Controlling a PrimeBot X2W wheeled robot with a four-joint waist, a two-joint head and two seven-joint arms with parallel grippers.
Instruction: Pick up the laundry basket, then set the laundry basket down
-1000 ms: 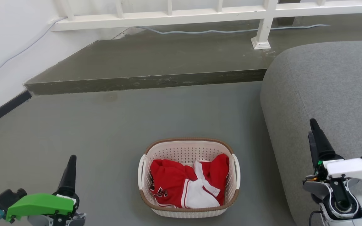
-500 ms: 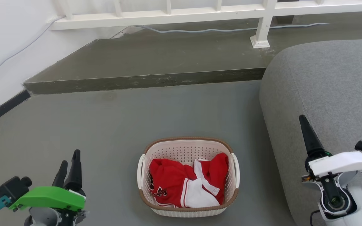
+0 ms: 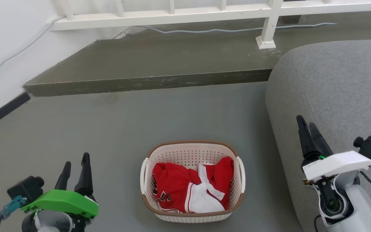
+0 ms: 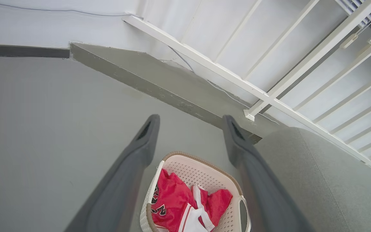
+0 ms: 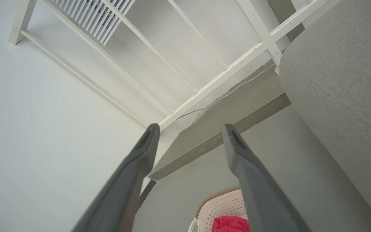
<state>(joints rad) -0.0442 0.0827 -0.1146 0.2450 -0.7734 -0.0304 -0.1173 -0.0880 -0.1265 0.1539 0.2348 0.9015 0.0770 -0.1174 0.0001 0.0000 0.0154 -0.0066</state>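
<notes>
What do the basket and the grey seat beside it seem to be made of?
Basket: likely moulded plastic, cream and matte, with rows of small holes; its brown rim band looks woven. Seat: probably fabric upholstery, grey, showing a fine speckled weave.

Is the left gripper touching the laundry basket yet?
Apart. The head view shows a wide strip of bare floor between the open left gripper and the laundry basket, and the fingers hold nothing.

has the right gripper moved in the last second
Yes. Against the edge of the grey sofa, the right gripper has shifted left and slightly up the head view, closer to the laundry basket.
</notes>
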